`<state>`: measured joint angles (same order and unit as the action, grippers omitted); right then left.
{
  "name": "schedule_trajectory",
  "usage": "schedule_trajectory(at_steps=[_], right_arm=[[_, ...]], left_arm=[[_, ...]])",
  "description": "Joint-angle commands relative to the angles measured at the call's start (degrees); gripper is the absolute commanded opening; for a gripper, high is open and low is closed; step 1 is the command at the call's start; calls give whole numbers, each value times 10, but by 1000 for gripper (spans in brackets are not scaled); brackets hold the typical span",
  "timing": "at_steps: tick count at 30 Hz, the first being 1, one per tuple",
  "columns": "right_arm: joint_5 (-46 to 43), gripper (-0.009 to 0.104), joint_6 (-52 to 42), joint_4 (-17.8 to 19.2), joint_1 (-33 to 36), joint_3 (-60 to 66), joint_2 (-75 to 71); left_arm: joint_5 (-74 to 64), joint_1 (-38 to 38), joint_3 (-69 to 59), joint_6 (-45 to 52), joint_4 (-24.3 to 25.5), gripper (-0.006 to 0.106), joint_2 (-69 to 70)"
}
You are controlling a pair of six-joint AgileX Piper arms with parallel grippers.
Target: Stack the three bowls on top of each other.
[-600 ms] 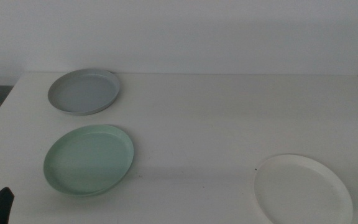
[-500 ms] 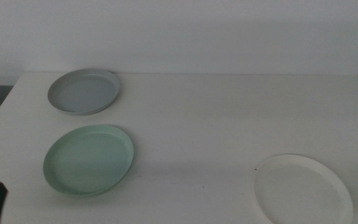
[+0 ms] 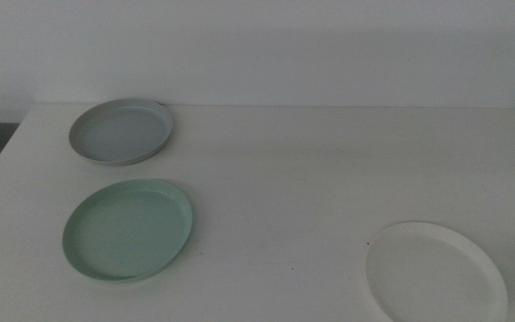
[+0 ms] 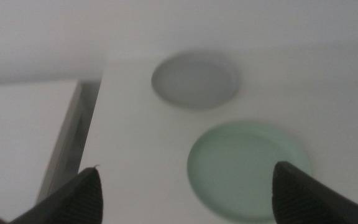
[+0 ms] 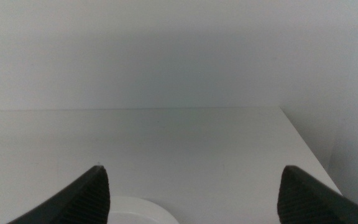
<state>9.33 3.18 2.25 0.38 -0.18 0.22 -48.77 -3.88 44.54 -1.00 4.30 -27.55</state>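
Now your left arm has dropped out of the middle view; stacking not begun.
Left gripper gapes wide, empty; mint green bowl just ahead, light grey bowl beyond. Right gripper waits equally wide, white bowl beneath.

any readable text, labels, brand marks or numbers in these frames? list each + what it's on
None: no view shows any word, number or sign.
Mint green bowl: plain, no mark.
Light grey bowl: plain, no mark.
White bowl: plain, no mark.
Table and wall behind it: bare.
Left gripper and right gripper: dark jaws wide apart, unmarked; left wrist view is blurred.
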Motion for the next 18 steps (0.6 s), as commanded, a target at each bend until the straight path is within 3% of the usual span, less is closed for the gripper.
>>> schedule_trajectory(at_steps=[1,12,18], right_arm=[[-6,92,-2,4,-4,2,-2],[-6,92,-2,4,-4,2,-2],[-6,92,-2,4,-4,2,-2]], left_arm=[[-65,-1,60,10,9,94,-62],[-171,1,191,10,4,94,-287],[-166,13,246,74,-7,94,-384]])
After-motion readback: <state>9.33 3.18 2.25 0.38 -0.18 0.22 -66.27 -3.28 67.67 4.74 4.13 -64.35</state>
